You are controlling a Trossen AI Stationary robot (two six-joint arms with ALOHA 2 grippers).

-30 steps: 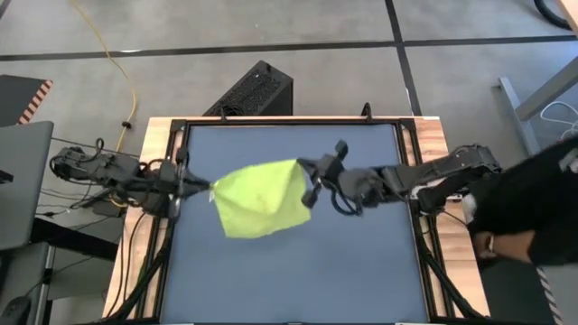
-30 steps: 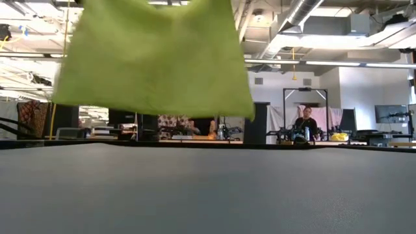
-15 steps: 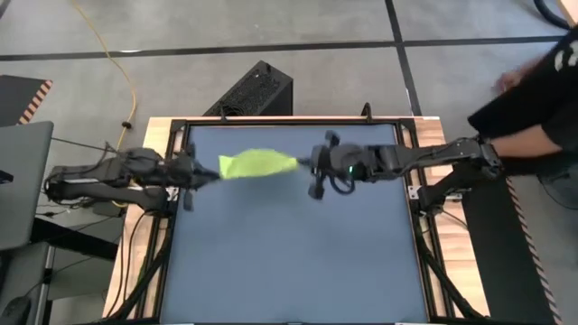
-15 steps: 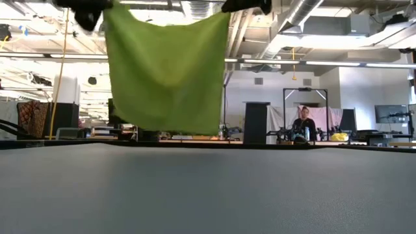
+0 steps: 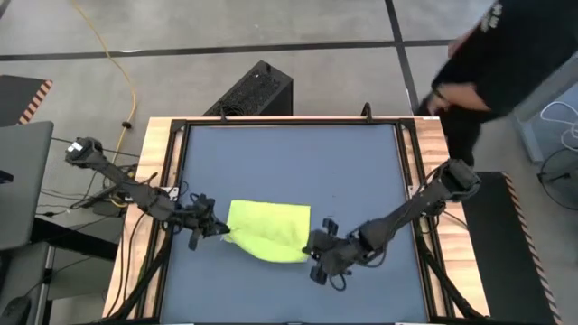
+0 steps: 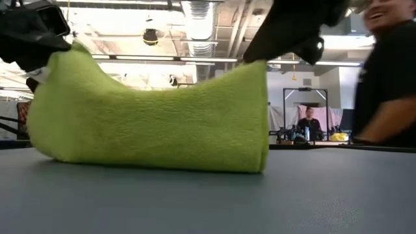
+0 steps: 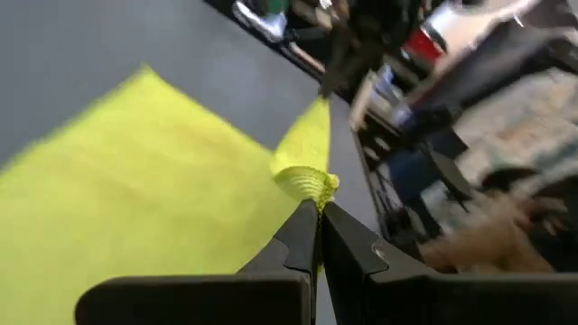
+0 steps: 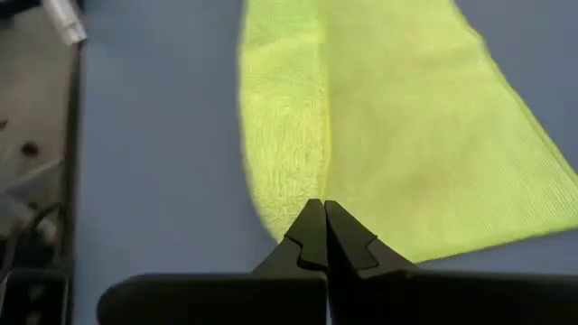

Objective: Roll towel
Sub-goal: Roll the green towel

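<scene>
High view: towel (image 5: 268, 230) is lying on worktop (image 5: 289, 144) toward the near edge, limp, light.
Wrist views: left gripper (image 7: 316, 209) and right gripper (image 8: 318, 209) are pinching opposite corners, jaws clamped; corners suit gripping.

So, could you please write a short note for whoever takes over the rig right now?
Left pincer: shut on the towel, at its left corner, low over the mat.
Right pincer: shut on the towel's right corner, also low.
Towel: stretched between both arms, its lower part draped on the mat near the front.
Done: towel gripped and brought to the mat.
Left: lay it flat, then roll it; no roll yet.
</scene>
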